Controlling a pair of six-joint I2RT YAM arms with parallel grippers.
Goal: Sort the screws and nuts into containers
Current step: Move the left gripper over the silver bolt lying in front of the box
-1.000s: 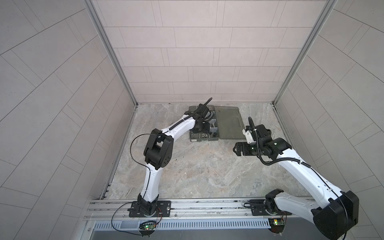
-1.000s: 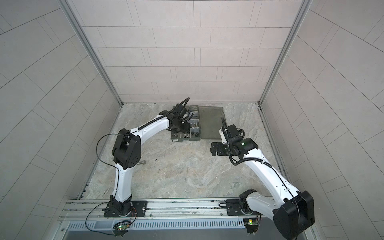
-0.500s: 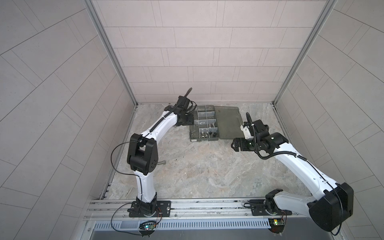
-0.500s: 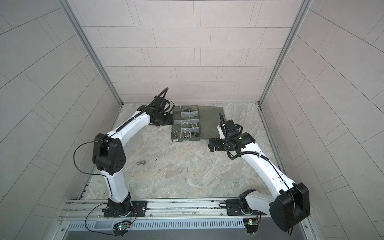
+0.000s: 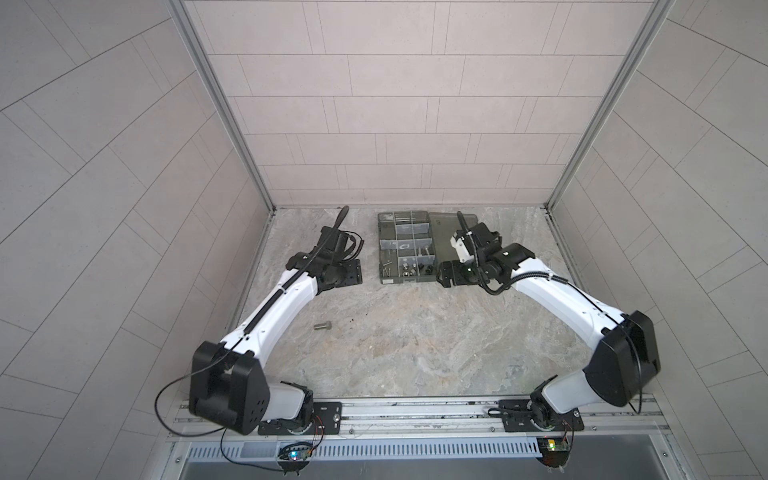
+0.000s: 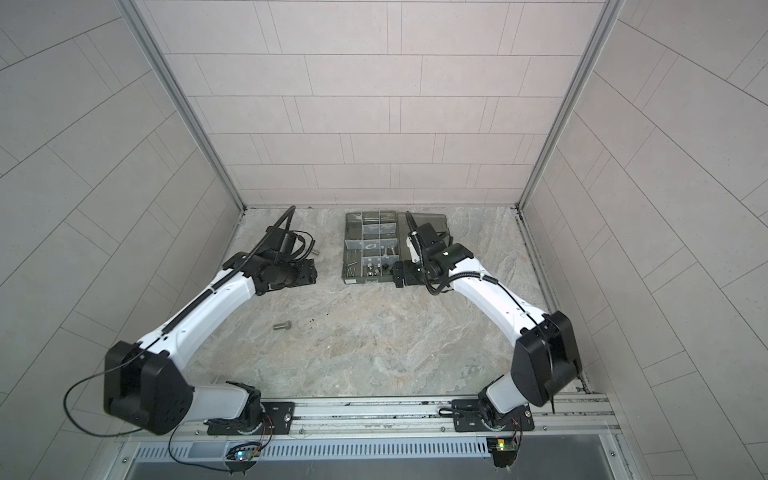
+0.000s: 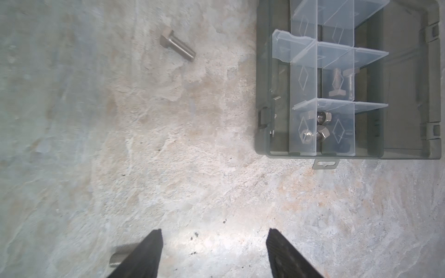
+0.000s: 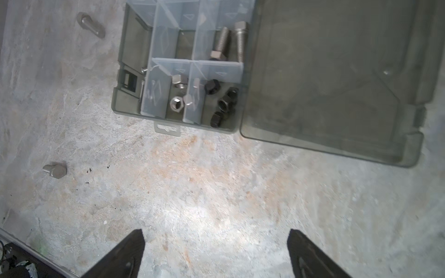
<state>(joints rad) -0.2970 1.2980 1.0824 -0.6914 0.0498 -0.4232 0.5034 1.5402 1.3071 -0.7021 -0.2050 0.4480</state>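
Observation:
The containers are compartments of a smoky grey organizer box (image 5: pixel 405 249) (image 6: pixel 371 249) with its lid (image 8: pixel 337 84) open flat. Two screws (image 8: pixel 228 41) (image 7: pixel 342 84) lie in one compartment, silver nuts (image 8: pixel 178 96) (image 7: pixel 320 127) and black nuts (image 8: pixel 221 103) in the nearest ones. One loose screw (image 5: pixel 323 326) (image 6: pixel 282 326) (image 8: pixel 55 169) lies on the floor at the front left of the box. Another screw (image 7: pixel 177 47) (image 6: pixel 316 251) lies left of the box. My left gripper (image 7: pixel 214 231) (image 5: pixel 347 270) hangs open and empty left of the box. My right gripper (image 8: pixel 215 231) (image 5: pixel 445 276) hangs open and empty by the lid's near corner.
In the left wrist view a threaded screw end (image 7: pixel 120 256) shows beside one finger, partly hidden by it. Tiled walls enclose the stone floor (image 5: pixel 415 340) on three sides. The arm rail (image 5: pixel 415 409) runs along the front edge.
My left arm has swung from above the box to the floor left of it. My right gripper has moved back toward the box's near right corner.

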